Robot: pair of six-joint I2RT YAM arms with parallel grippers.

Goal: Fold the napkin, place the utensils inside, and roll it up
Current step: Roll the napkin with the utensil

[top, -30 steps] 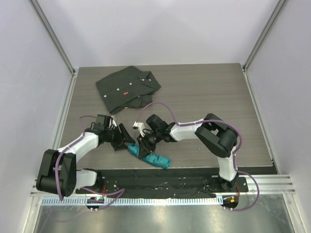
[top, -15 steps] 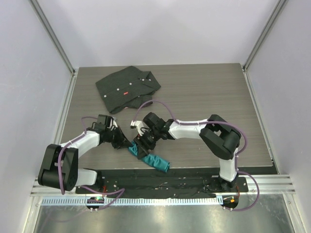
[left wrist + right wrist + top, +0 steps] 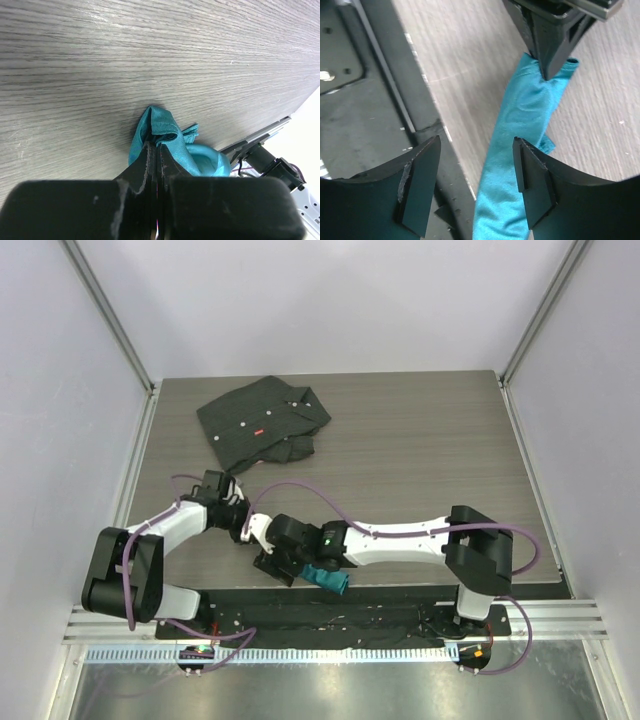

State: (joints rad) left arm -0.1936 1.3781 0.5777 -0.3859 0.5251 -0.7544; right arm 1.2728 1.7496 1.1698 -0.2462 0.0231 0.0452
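The teal napkin (image 3: 520, 115) lies as a rolled strip near the table's front edge, and only its end (image 3: 326, 578) shows past the right arm from above. My left gripper (image 3: 156, 145) is shut on one bunched end of the napkin (image 3: 167, 131). In the top view that left gripper (image 3: 244, 524) sits just left of my right gripper (image 3: 273, 562). My right gripper (image 3: 477, 145) hangs open above the strip, with its right finger (image 3: 535, 185) over the cloth, and grips nothing. The left fingers (image 3: 547, 45) pinch the strip's far end. The utensils are out of view.
A black buttoned shirt (image 3: 262, 420) lies crumpled at the back left of the wooden table (image 3: 420, 440). The black base plate (image 3: 350, 100) and metal rail run right along the near table edge, beside the napkin. Both arms crowd the front left.
The left gripper closed on the napkin's end. The right gripper opened, let go of the roll and rose a little above it.
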